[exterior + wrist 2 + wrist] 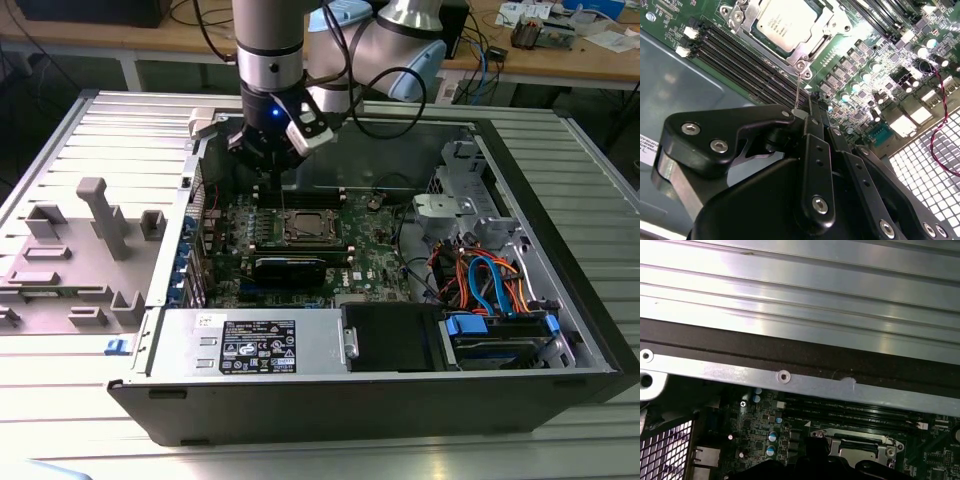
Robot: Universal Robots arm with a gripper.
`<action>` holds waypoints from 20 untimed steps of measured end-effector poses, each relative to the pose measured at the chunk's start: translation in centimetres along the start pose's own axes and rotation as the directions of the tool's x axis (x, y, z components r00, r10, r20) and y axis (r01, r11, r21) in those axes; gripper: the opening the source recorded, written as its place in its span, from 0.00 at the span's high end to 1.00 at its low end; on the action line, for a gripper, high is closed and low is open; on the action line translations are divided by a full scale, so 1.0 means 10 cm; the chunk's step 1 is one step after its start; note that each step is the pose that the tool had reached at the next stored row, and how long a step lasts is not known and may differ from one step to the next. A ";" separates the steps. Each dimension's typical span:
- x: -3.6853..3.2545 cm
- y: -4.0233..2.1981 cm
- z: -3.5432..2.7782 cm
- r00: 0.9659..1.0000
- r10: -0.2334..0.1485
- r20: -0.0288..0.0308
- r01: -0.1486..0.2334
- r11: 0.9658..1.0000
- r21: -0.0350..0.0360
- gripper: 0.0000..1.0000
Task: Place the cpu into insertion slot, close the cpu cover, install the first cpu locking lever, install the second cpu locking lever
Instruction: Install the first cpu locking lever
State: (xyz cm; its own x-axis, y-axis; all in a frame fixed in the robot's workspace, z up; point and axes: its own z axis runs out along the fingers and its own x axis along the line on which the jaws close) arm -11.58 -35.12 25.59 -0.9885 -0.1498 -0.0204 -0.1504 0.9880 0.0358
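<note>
1. Above the motherboard, the end effector (pixel 807 107) hangs with fingers pinched together on a thin wire locking lever (pixel 798 92).
2. That lever looks springy, slim and slippery; it is best gripped near its free end.
3. Beyond it, the cpu (pixel 785 22) sits in the insertion slot (pixel 305 228) under the closed cpu cover (pixel 810 47), a thin plate.
</note>
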 end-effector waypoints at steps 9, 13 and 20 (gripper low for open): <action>-0.016 -0.003 0.007 1.000 0.000 0.000 0.000 1.000 0.000 0.89; -0.024 -0.004 0.010 1.000 0.000 0.000 0.000 1.000 0.000 0.89; -0.051 -0.008 0.016 1.000 0.000 0.000 0.000 1.000 0.000 0.89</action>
State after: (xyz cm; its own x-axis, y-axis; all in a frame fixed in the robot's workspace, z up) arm -11.06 -35.12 25.45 -0.9885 -0.1498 -0.0204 -0.1504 0.9880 0.0358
